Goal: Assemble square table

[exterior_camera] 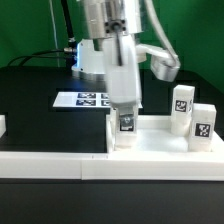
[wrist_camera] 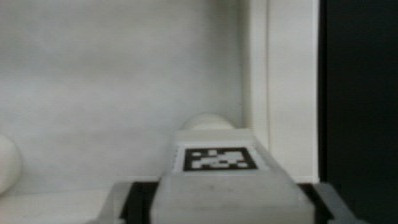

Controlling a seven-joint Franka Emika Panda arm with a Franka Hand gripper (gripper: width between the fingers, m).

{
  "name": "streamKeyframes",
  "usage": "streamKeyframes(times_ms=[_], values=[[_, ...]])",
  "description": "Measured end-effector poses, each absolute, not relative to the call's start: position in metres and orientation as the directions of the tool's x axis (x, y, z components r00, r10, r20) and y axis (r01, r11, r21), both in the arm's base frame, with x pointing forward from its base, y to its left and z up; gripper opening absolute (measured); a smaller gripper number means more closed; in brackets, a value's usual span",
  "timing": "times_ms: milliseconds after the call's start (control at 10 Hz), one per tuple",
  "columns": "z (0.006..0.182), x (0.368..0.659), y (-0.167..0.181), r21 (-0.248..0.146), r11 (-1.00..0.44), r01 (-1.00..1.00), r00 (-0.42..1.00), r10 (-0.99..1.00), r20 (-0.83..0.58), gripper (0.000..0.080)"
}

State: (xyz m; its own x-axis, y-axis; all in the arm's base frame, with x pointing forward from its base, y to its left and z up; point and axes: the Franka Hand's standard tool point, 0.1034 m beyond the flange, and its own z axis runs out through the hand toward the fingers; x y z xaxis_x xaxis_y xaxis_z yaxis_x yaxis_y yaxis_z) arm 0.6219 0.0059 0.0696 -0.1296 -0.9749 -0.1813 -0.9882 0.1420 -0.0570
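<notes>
The square tabletop [exterior_camera: 158,140] lies flat, a white slab with a raised rim. My gripper [exterior_camera: 126,110] is shut on a stubby white leg [exterior_camera: 127,124] with a black-and-white tag, held upright at the slab's corner on the exterior view's left. In the wrist view the leg [wrist_camera: 217,165] sits between my dark fingers [wrist_camera: 143,203], over the slab's surface [wrist_camera: 125,80] next to its rim [wrist_camera: 258,60]. I cannot tell whether the leg touches the slab. Two more tagged legs [exterior_camera: 181,106] [exterior_camera: 204,124] stand upright at the slab's right side.
The marker board [exterior_camera: 88,99] lies on the black table behind the slab. A long low white barrier wall [exterior_camera: 90,166] runs along the front. A small white object [exterior_camera: 2,125] shows at the left edge. A rounded white shape [wrist_camera: 7,165] shows at the wrist view's edge.
</notes>
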Motion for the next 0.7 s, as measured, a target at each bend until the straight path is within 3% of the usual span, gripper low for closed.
streamKeyframes(times_ms=[100, 200, 300, 400, 500, 600, 700], values=[[0.069, 0.622, 0.006, -0.059, 0.128, -0.990, -0.115, -0.977, -0.180, 0.0288], [0.069, 0.622, 0.006, -0.062, 0.111, -0.992, -0.099, -0.979, -0.179, 0.0421], [0.070, 0.622, 0.007, -0.070, 0.065, -0.995, -0.052, -0.983, -0.174, 0.0421], [0.074, 0.623, 0.012, -0.089, -0.058, -0.994, 0.071, -0.985, -0.156, 0.0553], [0.077, 0.624, 0.017, -0.115, -0.215, -0.970, 0.230, -0.963, -0.139, 0.0629], [0.077, 0.624, 0.018, -0.140, -0.411, -0.901, 0.426, -0.898, -0.111, 0.0643], [0.077, 0.624, 0.017, -0.145, -0.454, -0.879, 0.470, -0.877, -0.102, 0.0643]])
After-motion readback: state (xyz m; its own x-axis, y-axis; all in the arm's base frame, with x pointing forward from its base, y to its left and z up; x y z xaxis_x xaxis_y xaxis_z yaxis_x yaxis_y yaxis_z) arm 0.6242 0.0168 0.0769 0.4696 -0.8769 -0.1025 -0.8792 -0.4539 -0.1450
